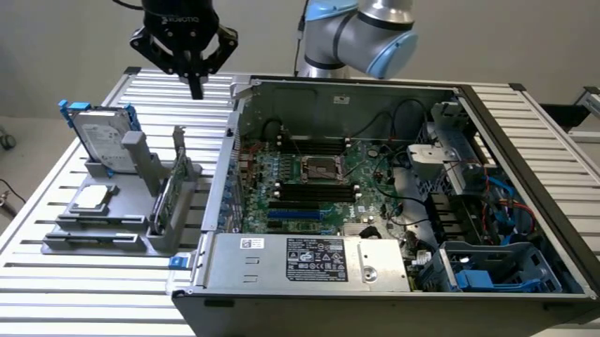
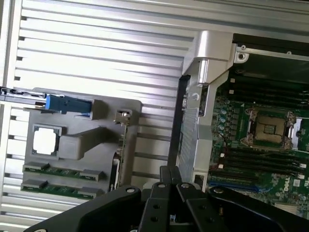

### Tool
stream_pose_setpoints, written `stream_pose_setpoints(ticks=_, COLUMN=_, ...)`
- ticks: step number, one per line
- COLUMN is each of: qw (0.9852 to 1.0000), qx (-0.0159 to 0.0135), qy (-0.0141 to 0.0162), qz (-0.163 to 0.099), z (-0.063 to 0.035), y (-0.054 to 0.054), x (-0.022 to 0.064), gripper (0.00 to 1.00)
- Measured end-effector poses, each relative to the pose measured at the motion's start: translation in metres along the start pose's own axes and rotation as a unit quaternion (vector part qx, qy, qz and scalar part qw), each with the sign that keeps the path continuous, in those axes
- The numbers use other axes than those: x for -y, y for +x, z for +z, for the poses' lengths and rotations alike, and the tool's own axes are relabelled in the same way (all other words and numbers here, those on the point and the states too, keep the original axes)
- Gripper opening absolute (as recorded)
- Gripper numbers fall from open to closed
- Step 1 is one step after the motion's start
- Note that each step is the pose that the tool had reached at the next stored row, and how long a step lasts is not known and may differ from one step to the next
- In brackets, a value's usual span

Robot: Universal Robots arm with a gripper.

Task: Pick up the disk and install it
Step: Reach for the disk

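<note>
The disk (image 1: 98, 138) is showing silver-grey metal and a white label, with blue rails (image 1: 66, 111) edging it. Its holder (image 1: 117, 225) is showing plain grey. The table (image 1: 75, 295) is gleaming in ribbed silver stripes. The gripper (image 1: 196, 91) is showing matte black, and the arm (image 1: 361, 31) silver with pale blue caps. In the dark grey computer case (image 1: 375, 312), the motherboard (image 1: 319, 175) is showing green with black slots, and the cables (image 1: 511, 210) red and blue.

Table of silver metal slats (image 1: 75, 295), grey plastic holder (image 1: 112, 237) resting on it toward the exterior view's left, open computer case (image 1: 375, 316) lying on it just beside the holder, toward the exterior view's right, slats visible behind and before the holder
</note>
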State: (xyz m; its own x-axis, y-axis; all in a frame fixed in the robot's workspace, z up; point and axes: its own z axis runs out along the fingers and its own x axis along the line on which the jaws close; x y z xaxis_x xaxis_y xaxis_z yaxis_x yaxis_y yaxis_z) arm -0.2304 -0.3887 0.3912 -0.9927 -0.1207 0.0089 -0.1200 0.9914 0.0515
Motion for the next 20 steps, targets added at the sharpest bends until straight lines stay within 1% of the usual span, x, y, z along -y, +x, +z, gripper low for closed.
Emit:
stream_pose_setpoints(ticks=5, qw=1.0, qx=-0.0012, qy=0.0001, qz=0.0, z=0.001, y=0.022, x=-0.0048, gripper=0.11)
stream_pose_setpoints(ticks=11, qw=1.0, qx=-0.0029, qy=0.0008, qz=0.0, z=0.0029, y=0.049, x=-0.0138, gripper=0.11)
stream_pose_setpoints(ticks=15, qw=1.0, qx=-0.0038, qy=0.0022, qz=0.0, z=0.0044, y=0.066, x=-0.0218, gripper=0.11)
stream_pose_setpoints(ticks=20, qw=1.0, qx=-0.0048, qy=0.005, qz=0.0, z=0.0064, y=0.087, x=-0.0327, gripper=0.11)
